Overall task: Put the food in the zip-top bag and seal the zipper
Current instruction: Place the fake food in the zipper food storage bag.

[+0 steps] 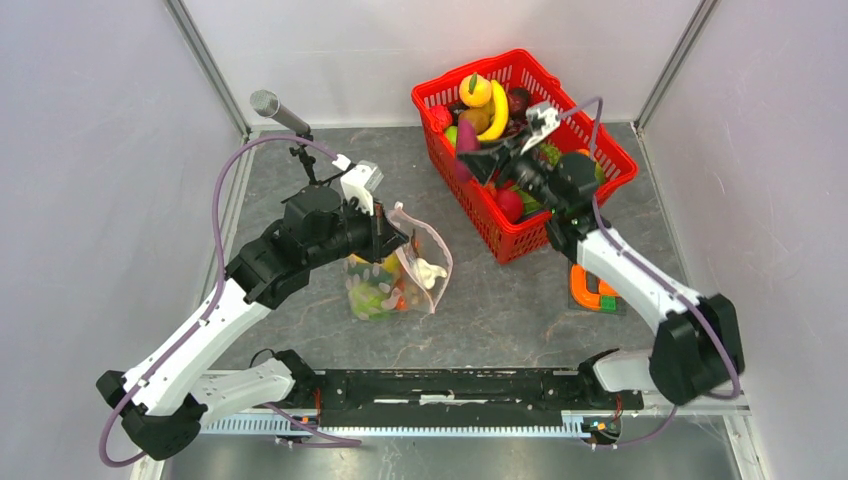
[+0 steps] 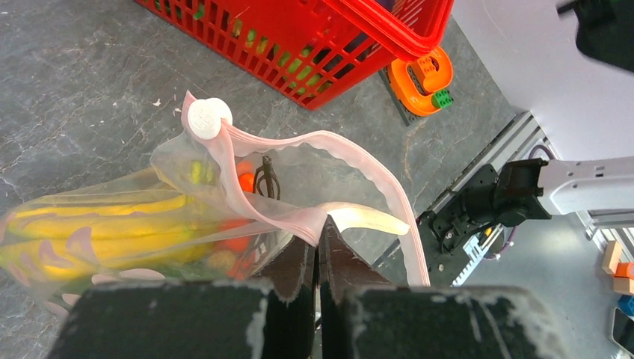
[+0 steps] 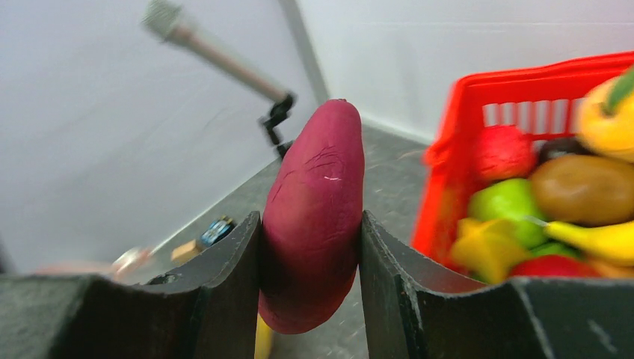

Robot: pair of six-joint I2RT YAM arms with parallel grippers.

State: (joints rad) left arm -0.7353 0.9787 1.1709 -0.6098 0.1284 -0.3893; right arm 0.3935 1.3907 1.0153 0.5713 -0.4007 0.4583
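Observation:
The zip-top bag (image 1: pixel 400 278) hangs over the table's middle left, with yellow, green and orange food inside. My left gripper (image 2: pixel 318 241) is shut on the bag's pale pink zipper (image 2: pixel 351 161) at the mouth edge, and the rest of the mouth gapes open. A yellow banana bunch (image 2: pixel 97 232) shows through the plastic. My right gripper (image 3: pixel 310 221) is shut on a dark purple-red oblong food piece (image 3: pixel 318 202). In the top view that gripper (image 1: pixel 472 152) hovers over the left side of the red basket (image 1: pixel 500 238).
The red mesh basket holds more toy food, among it a banana (image 1: pixel 497 108) and a red fruit (image 1: pixel 509 204). An orange toy block (image 1: pixel 592 290) lies by the right arm. A microphone on a stand (image 1: pixel 280 112) is at the back left. Pale walls enclose the table.

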